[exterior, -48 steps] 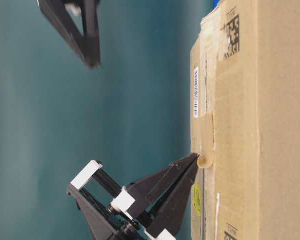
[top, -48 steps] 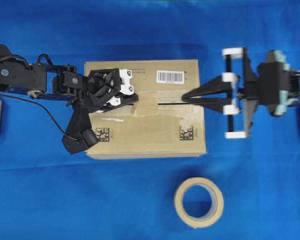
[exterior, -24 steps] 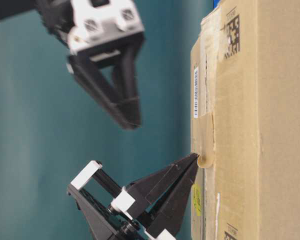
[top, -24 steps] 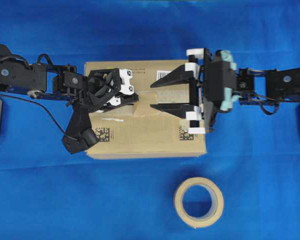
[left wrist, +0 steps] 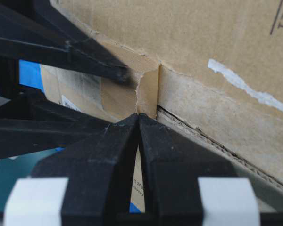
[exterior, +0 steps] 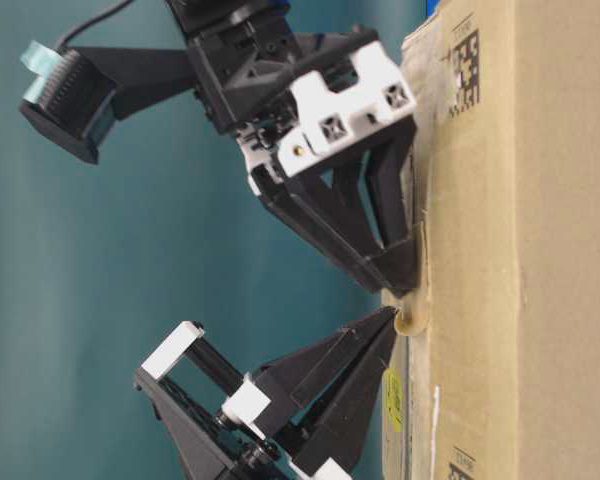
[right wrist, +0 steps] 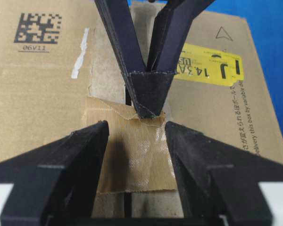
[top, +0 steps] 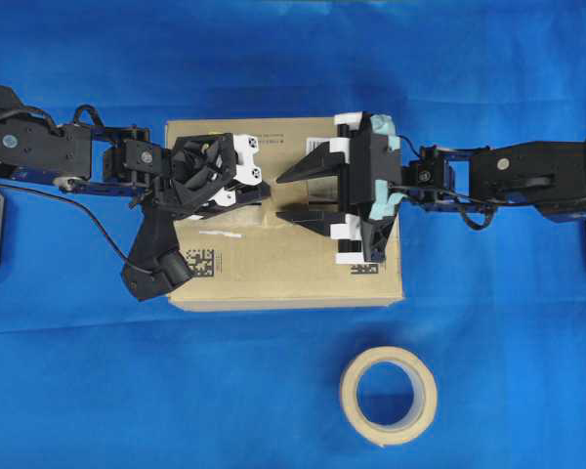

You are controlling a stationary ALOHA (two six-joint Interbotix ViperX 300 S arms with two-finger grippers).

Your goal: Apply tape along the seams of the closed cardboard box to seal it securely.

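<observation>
Tape (right wrist: 132, 155): a short tan-brown piece lying across the middle of the box top, over the seam; one edge is lifted and wrinkled.
Cardboard box (top: 225, 283): brown carton at the centre of the blue cloth, flaps closed, with a yellow sticker (right wrist: 212, 70) near one end.
Seam (right wrist: 128, 207): a thin dark slit showing just below the tape's flat edge.
Left gripper (right wrist: 148, 110): jaws together, pinching the tape's raised edge.
Right gripper (right wrist: 137, 129): jaws spread wide, one finger either side of the tape, tips low over the box top — holding nothing.
Tape roll (top: 388, 395): beige, on the cloth, well apart from the box.
Doing it well: likely press the flat part down firmly along the seam and smooth outward — keeping the held edge taut to avoid creases.
</observation>
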